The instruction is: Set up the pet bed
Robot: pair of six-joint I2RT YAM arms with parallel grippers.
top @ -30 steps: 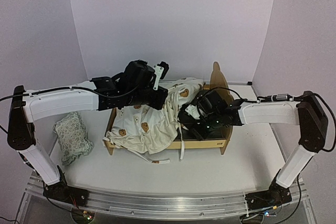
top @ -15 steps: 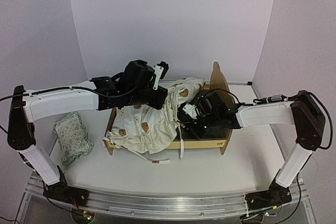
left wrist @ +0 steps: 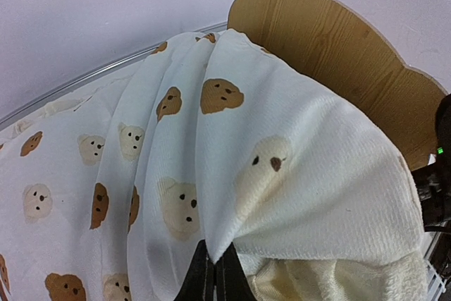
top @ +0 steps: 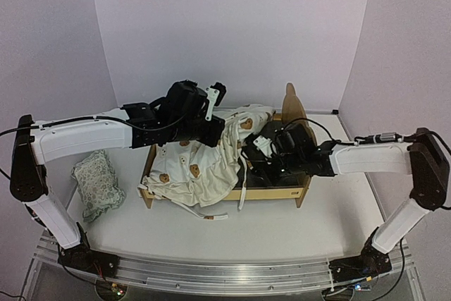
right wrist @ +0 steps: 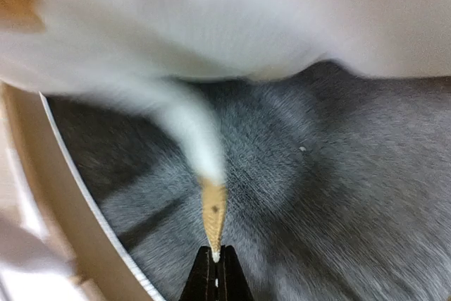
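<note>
The pet bed (top: 299, 189) is a light plywood frame with its bear-ear headboard (left wrist: 331, 47) at the right and a dark grey fabric base (right wrist: 338, 174). A cream bear-print cover (top: 204, 163) is bunched over its left half and hangs over the front rail. My left gripper (left wrist: 213, 262) is shut on a raised fold of the cover (left wrist: 268, 174) near the headboard; in the top view the left gripper (top: 224, 130) is above the middle of the bed. My right gripper (right wrist: 215, 262) is shut on a thin brown-tipped end of the cover (right wrist: 213, 209), low over the grey base. In the top view the right gripper (top: 247, 163) is beside the cover's right edge.
A small pale floral pillow (top: 95, 182) lies on the table left of the bed. A loose tie of the cover (top: 211, 216) trails onto the table in front of the bed. The bed's wooden side rail (right wrist: 42, 202) runs close to my right gripper.
My right gripper has closed on the cover's brown-tipped end, and the right arm has drawn back to the right and slightly up. The left arm holds its fold still.
</note>
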